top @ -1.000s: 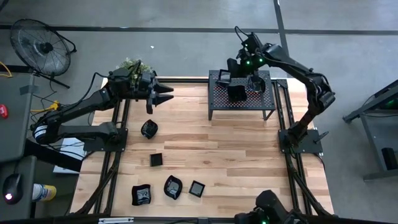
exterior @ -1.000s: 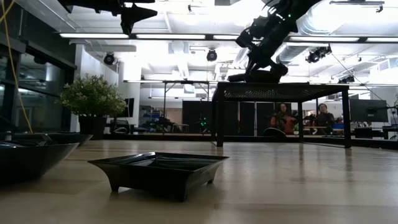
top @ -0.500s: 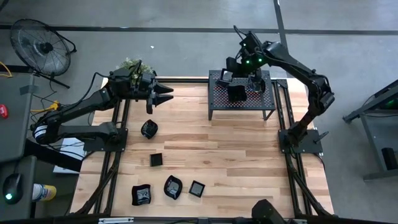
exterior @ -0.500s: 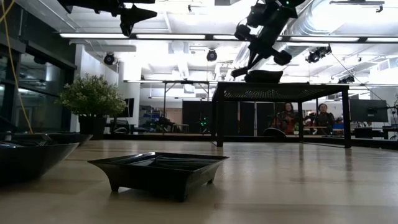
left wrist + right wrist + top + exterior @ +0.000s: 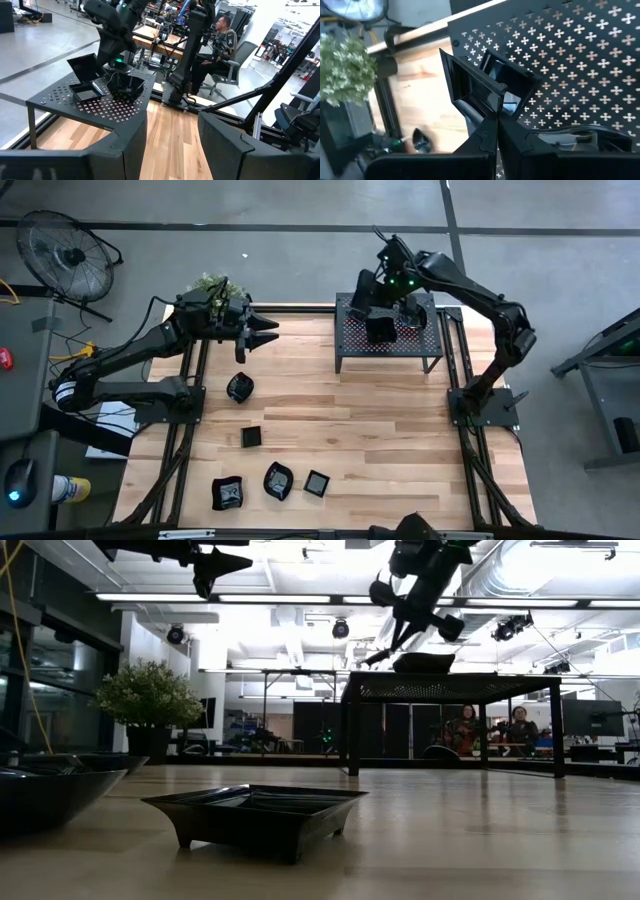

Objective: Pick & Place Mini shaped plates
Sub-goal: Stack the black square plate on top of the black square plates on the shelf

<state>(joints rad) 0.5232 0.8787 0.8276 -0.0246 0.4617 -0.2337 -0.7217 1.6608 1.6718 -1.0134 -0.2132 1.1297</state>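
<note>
- High view: the right gripper [image 5: 366,288] hangs over the 10 o'clock corner of the perforated rack [image 5: 430,340], likely so the square plate it carries can go beside the dishes already there. The left gripper [image 5: 262,332] waits above the worktop [image 5: 380,430] at its 11 o'clock edge, jaws spread and empty. Five mini plates [image 5: 278,481] lie unpicked toward 7 o'clock. Half a second ago the right gripper sat lower over the rack.
- Low view: the right gripper [image 5: 385,590] is well above the rack top, where a bowl-like dish [image 5: 423,662] rests; a square tray [image 5: 255,810] sits in front. The arm has climbed since the earlier frame.
- Left wrist view: the left fingers [image 5: 125,145] stand apart with nothing between them; on the rack sit a flat square dish [image 5: 86,91] and a wavy bowl [image 5: 126,85], with the held plate [image 5: 85,67] tilted above them.
- Right wrist view: the jaws are closed on the rim of the square plate [image 5: 470,85], tipped on edge above the rack.
</note>
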